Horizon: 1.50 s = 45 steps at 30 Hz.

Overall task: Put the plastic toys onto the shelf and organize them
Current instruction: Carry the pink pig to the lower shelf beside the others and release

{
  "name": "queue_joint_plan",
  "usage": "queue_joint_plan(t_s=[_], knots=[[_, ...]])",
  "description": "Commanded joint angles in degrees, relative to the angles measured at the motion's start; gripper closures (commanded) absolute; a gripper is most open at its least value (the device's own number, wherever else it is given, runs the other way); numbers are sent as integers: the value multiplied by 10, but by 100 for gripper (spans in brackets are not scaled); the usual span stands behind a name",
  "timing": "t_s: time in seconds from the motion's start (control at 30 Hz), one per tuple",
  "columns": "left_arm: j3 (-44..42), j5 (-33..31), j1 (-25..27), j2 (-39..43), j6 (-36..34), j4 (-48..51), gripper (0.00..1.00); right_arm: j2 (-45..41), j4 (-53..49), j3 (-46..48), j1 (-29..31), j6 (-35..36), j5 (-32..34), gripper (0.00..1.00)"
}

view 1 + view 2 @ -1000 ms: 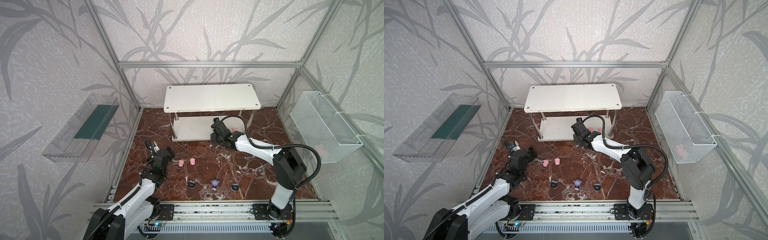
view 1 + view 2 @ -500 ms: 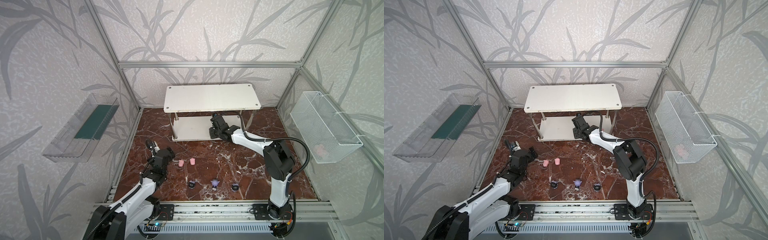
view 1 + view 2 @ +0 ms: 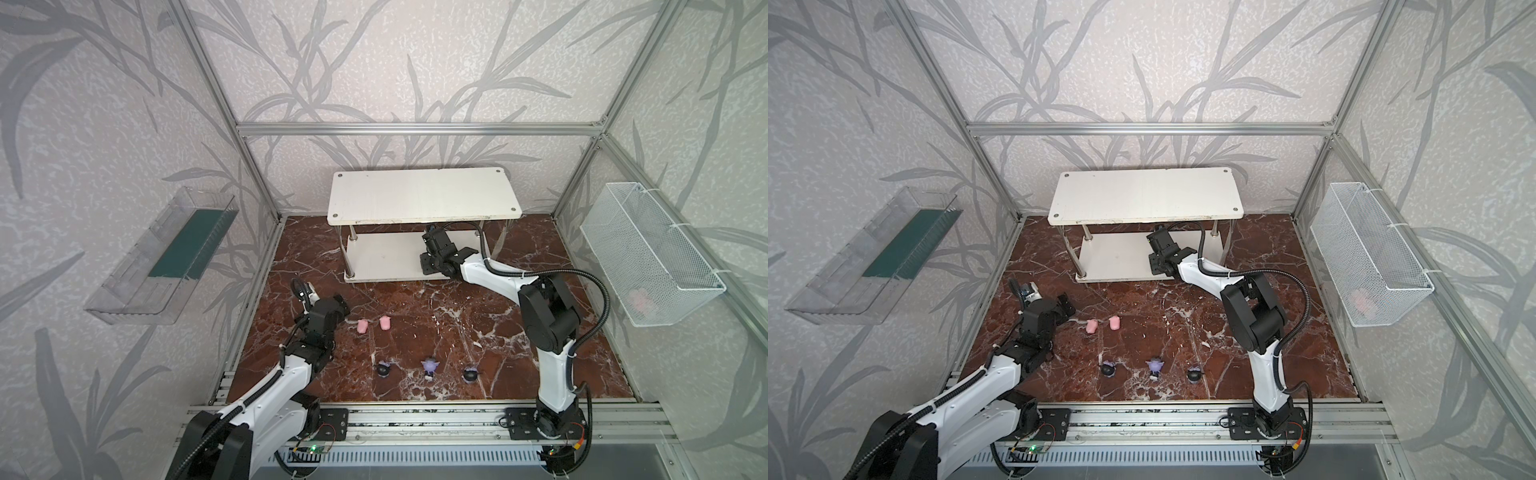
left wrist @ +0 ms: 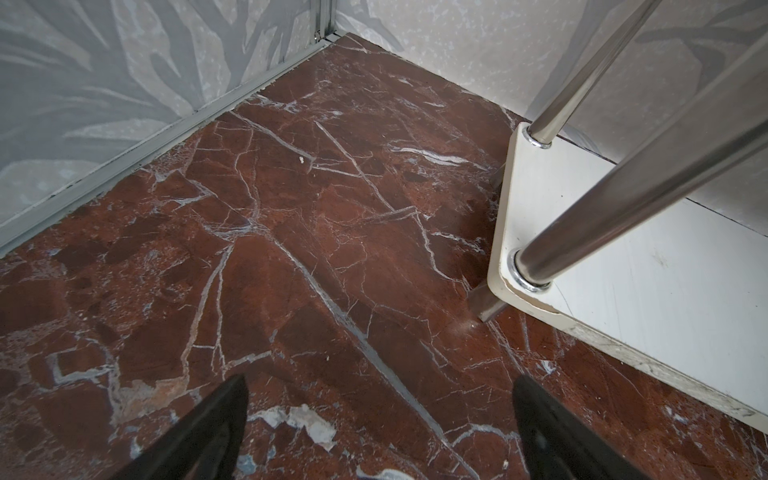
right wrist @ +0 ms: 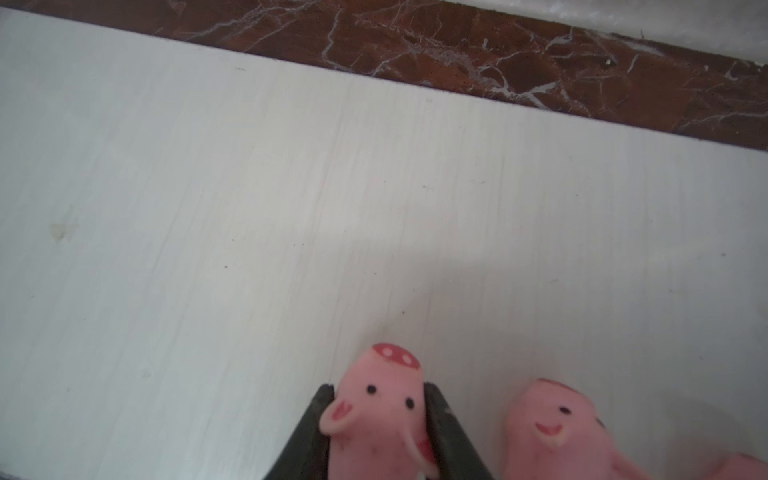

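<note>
Nearest, a lilac figurine stands on the marble floor between two black figurines. Just behind them, two floor piglets lie near the left gripper, whose fingers are spread wide and empty. Farther back, the right gripper pinches a held piglet over the shelf's lower board, with a neighbouring piglet just beside it.

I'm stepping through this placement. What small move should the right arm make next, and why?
Probably open the right gripper to release the pig: its fingers clamp it over the lower shelf board, beside another pig.
</note>
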<state>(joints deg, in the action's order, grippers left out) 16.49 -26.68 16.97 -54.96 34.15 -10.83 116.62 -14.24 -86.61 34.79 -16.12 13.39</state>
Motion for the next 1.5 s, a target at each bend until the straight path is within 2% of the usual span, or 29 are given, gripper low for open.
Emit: queue_joint_plan(t_s=[0.0, 0.53, 0.77, 0.97, 1.2, 1.47], knots=[[5, -7, -4, 1, 4, -2, 3, 13, -10, -15, -3, 4, -3, 64], [-1, -4, -4, 7, 8, -2, 3, -8, -14, -15, -3, 9, -5, 43], [-3, 4, -4, 17, 6, 3, 3, -68, -1, 11, -4, 8, -17, 38], [1, 13, -5, 22, 6, 13, 3, -136, 31, 56, -4, -11, -57, 38], [15, 59, -4, 16, 8, 38, 4, -223, 53, 121, -4, -13, -118, 38], [69, 179, 3, -54, 7, 109, 6, -356, 108, 274, 0, -50, -208, 38]])
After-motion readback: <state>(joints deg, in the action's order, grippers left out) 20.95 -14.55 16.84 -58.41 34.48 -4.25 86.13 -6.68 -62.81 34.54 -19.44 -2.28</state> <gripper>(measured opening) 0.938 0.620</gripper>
